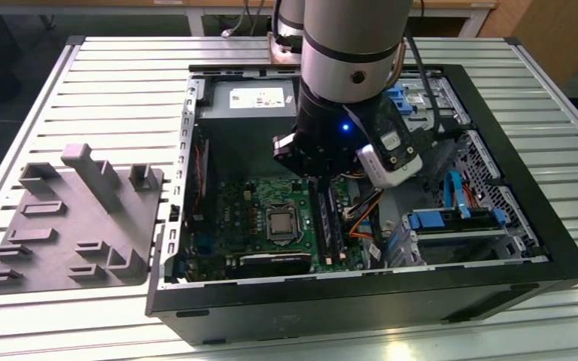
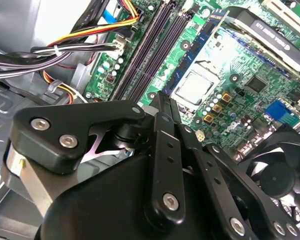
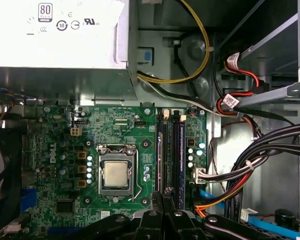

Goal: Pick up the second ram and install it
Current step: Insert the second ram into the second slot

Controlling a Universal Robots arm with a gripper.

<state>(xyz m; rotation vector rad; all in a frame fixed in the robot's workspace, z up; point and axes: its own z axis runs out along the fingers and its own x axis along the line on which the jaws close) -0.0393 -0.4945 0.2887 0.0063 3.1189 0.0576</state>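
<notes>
Second ram (image 2: pixel 202 37): the blue stick is held on edge above the board, with the bare black slots (image 2: pixel 145 55) on its far side. We read this as carrying, not seating.

Gripper (image 2: pixel 161 102): fingers drawn together with no gap visible and the stick clamped between them. The tips line up with the stick's near end.

To do this step well, we think:
- load straight down the stick's top edge, with no side lean, since it's thin and will rock in the slot
- get both ends down level; we can't see the latches from here, and it's not seated yet
- keep the linkage off the socket and the cable bundle (image 2: pixel 65 50) next to the slots
</notes>
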